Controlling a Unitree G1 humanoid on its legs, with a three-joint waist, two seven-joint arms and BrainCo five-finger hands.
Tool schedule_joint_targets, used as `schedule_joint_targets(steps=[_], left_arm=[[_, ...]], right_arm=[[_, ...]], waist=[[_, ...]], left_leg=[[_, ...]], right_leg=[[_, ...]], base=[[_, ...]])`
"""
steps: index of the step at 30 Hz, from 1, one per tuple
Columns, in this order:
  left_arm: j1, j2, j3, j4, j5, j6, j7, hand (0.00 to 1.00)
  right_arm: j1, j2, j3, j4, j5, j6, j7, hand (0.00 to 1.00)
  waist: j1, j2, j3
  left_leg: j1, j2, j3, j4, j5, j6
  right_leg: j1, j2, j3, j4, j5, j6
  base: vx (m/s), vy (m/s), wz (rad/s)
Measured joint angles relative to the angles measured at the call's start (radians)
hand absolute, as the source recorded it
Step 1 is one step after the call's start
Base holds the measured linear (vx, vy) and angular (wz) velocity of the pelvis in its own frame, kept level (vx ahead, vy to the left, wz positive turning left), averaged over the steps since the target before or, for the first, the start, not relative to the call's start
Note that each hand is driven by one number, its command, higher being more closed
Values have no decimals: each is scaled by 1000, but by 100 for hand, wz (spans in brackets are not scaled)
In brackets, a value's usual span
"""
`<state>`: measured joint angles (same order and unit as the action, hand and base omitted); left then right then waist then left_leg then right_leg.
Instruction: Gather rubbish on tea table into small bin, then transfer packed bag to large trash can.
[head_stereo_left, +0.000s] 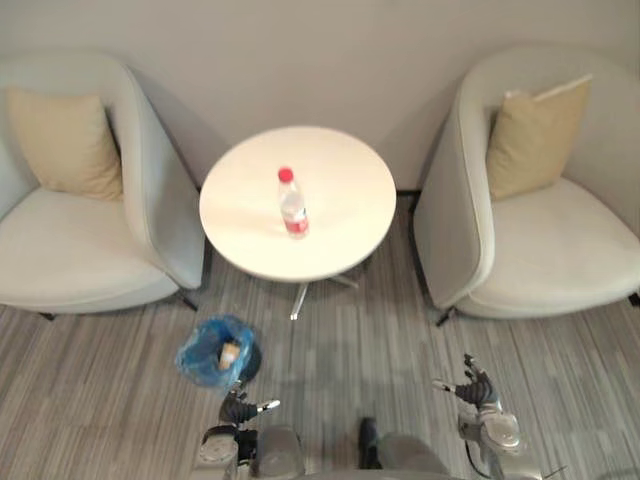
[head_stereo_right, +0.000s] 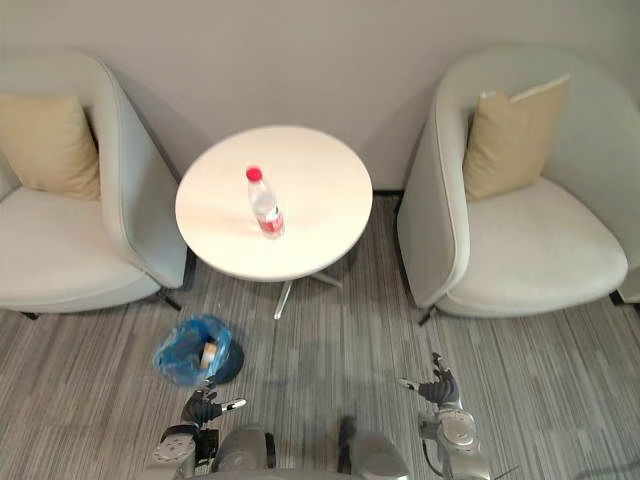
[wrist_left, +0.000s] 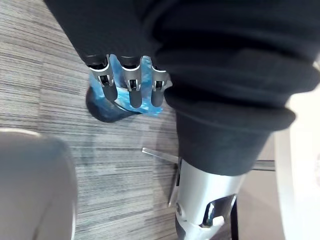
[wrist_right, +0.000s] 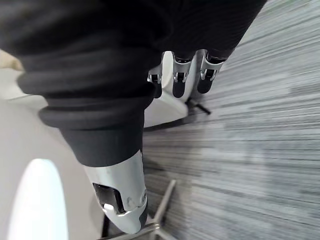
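A clear plastic bottle (head_stereo_left: 292, 203) with a red cap and red label stands upright near the middle of the round white tea table (head_stereo_left: 345, 175). On the floor in front of the table's left side sits the small bin (head_stereo_left: 205, 355), lined with a blue bag, with a pale piece of rubbish (head_stereo_left: 229, 354) inside. My left hand (head_stereo_left: 238, 408) hangs low just in front of the bin, fingers (wrist_left: 131, 90) relaxed and holding nothing. Over the carpet at the lower right, my right hand (head_stereo_left: 478, 388) is open, its fingers (wrist_right: 181, 82) loose and empty.
Two light grey armchairs flank the table, the left armchair (head_stereo_left: 90, 250) and the right armchair (head_stereo_left: 545, 255), each with a tan cushion. The table's metal legs (head_stereo_left: 300, 298) spread over grey striped carpet (head_stereo_left: 380, 360). A wall runs behind everything.
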<state>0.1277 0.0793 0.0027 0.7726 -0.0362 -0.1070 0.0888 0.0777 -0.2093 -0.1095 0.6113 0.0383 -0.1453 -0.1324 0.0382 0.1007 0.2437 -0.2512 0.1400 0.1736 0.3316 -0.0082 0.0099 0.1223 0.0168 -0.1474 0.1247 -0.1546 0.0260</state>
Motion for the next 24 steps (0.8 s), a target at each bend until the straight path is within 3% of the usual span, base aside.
schedule_joint_targets(steps=[4,6,8,9,11,13,14,15,16,18,20,24], left_arm=[[13,22,16,11,-3,-7,2,0],[14,22,28,21,-2,-8,2,0],[34,47,26,23,-1,-8,3,0],[39,63,26,23,-1,-8,3,0],[38,78,27,22,-1,-15,3,0],[38,83,27,23,-1,-18,3,0],[40,82,26,24,-1,-22,3,0],[45,84,25,28,-1,-24,2,0],[41,78,26,46,0,-25,2,0],[54,61,25,66,1,-27,0,0],[71,52,26,71,1,-30,0,0],[68,47,18,104,8,-33,-2,0]], right_arm=[[17,8,10,-57,-10,9,0,0],[12,4,28,-97,-15,8,2,0],[15,6,92,-173,-41,-2,7,0],[31,7,123,-227,-51,-8,14,0],[39,4,143,-285,-62,-33,36,0],[18,2,150,-297,-80,-50,49,0],[8,-1,158,-303,-88,-51,49,0],[9,-4,172,-324,-90,-51,50,0],[8,-12,179,-327,-92,-54,50,0],[3,-38,219,-346,-114,-56,56,0],[-17,-57,256,-364,-126,-74,74,0],[-23,-57,297,-362,-132,-74,80,0]], waist=[[5,-75,-8],[7,-77,-8],[0,-86,-7],[-3,-91,-11],[-14,-98,-17],[-24,-100,-18],[-20,-105,-21],[-16,-124,-32],[-18,-116,-31],[5,-78,-58],[8,-58,-67],[6,-57,-69]], left_leg=[[36,-95,20,-7,-80,27],[58,-113,21,-6,-112,35],[124,-127,12,-36,-132,44],[150,-130,-11,-36,-135,48],[170,-132,-50,-43,-136,47],[177,-134,-104,-46,-133,43],[180,-140,-128,-43,-132,40],[180,-160,-153,-37,-141,16],[184,-157,-171,-33,-153,-2],[184,-120,-200,-57,-151,-22],[184,-101,-219,-99,-134,-50],[201,-85,-261,-155,-105,-75]], right_leg=[[-15,-109,22,126,-113,48],[-59,-132,46,259,-128,67],[-164,-154,92,534,-104,131],[-193,-152,112,589,-135,110],[-228,-132,135,545,-158,71],[-267,-106,179,449,-158,62],[-282,-100,208,365,-139,59],[-284,-116,213,246,-18,50],[-282,-120,202,253,0,58],[-257,-86,179,197,13,38],[-239,-62,151,143,39,17],[-205,-47,108,93,52,1]], base=[[292,86,13],[257,89,1],[275,46,15],[283,0,40],[292,-53,82],[246,-115,93],[207,-155,91],[200,-170,92],[196,-195,73],[195,-226,24],[118,-168,18],[46,-119,31]])
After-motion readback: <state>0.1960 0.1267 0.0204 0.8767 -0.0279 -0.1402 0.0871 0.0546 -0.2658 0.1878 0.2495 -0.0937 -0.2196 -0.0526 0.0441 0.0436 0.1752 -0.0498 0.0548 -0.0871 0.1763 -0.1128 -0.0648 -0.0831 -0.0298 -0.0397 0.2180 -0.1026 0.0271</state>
